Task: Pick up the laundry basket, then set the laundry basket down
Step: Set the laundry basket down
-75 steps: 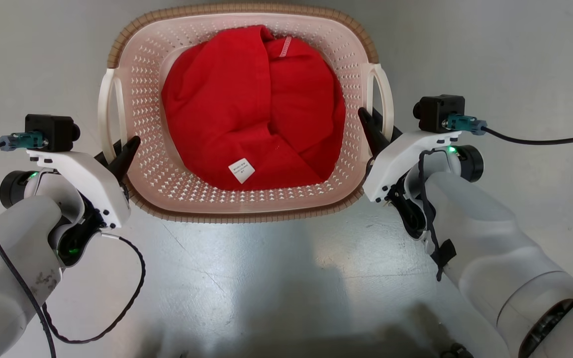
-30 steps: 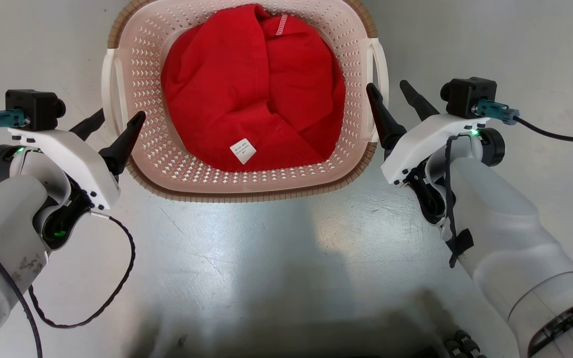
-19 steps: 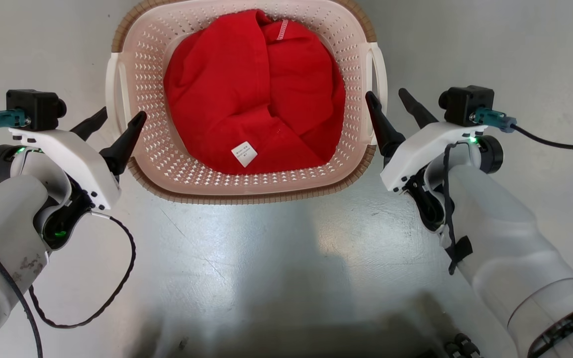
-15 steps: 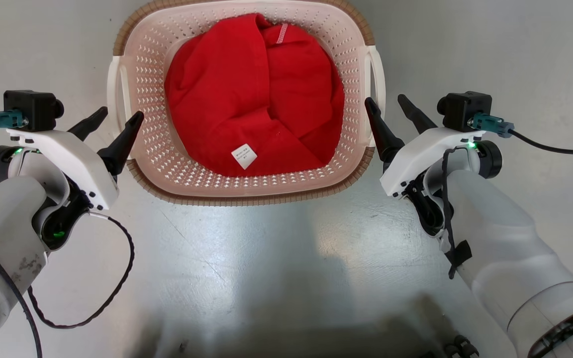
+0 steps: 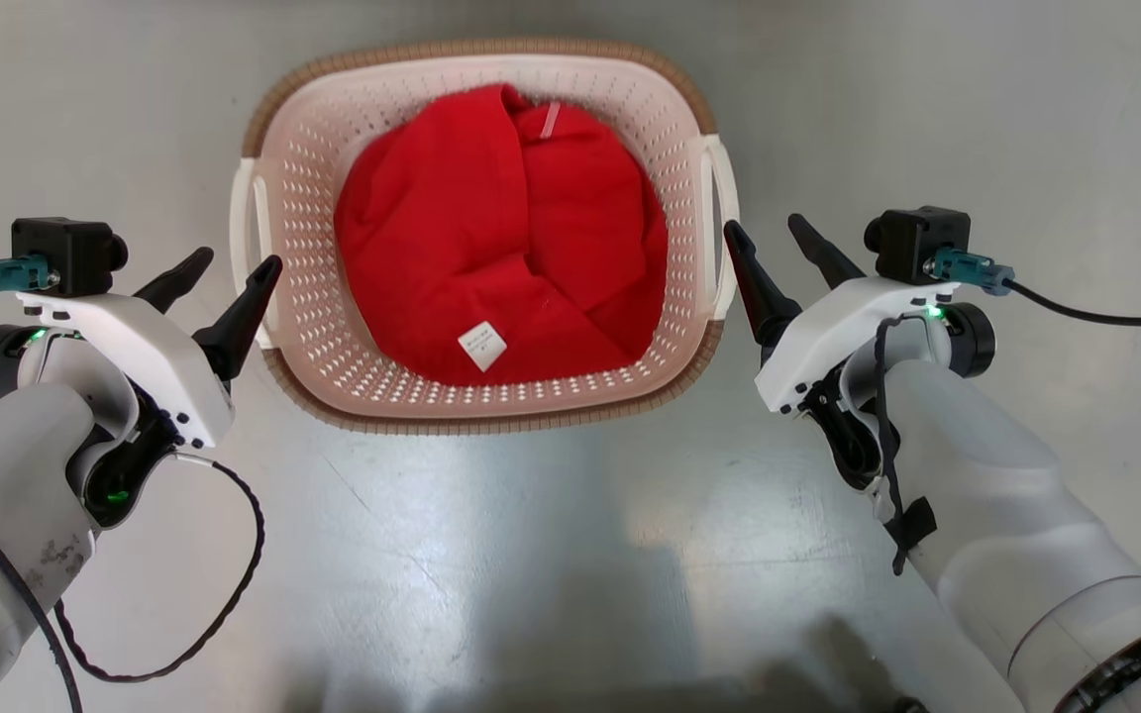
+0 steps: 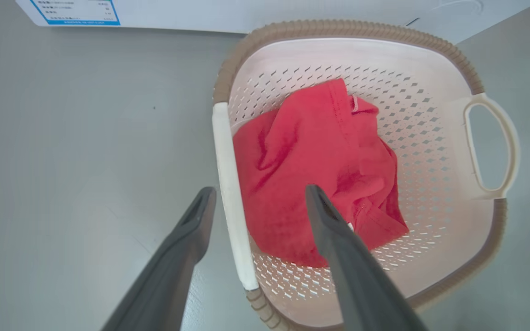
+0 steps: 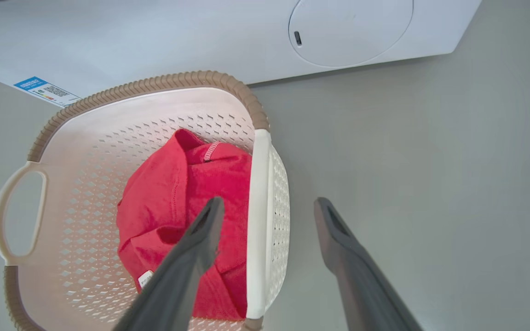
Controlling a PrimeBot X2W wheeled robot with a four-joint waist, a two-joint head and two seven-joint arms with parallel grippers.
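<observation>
The laundry basket (image 5: 491, 424), cream with a brown rim, stands on the grey floor and holds a red garment (image 5: 501, 228). My left gripper (image 5: 239, 259) is open beside the basket's left loop handle (image 5: 246, 228), with its inner finger over the rim corner. My right gripper (image 5: 762, 224) is open just outside the right handle (image 5: 721, 228). In the left wrist view the left gripper (image 6: 260, 189) frames the white handle bar (image 6: 230, 197) from above without touching it. The right gripper (image 7: 269, 202) likewise frames its handle (image 7: 258, 220). Neither gripper holds anything.
A white washer with a round door (image 7: 348, 27) stands just beyond the basket, with a blue label (image 7: 46, 89) on its front. Grey floor lies open on both sides and in front of the basket. A black cable (image 5: 234, 555) loops below my left wrist.
Both grippers, closed at the handles in the oldest frame, have opened and drawn back off them. The head camera has since shifted, so the basket looks smaller and lower in the picture.
</observation>
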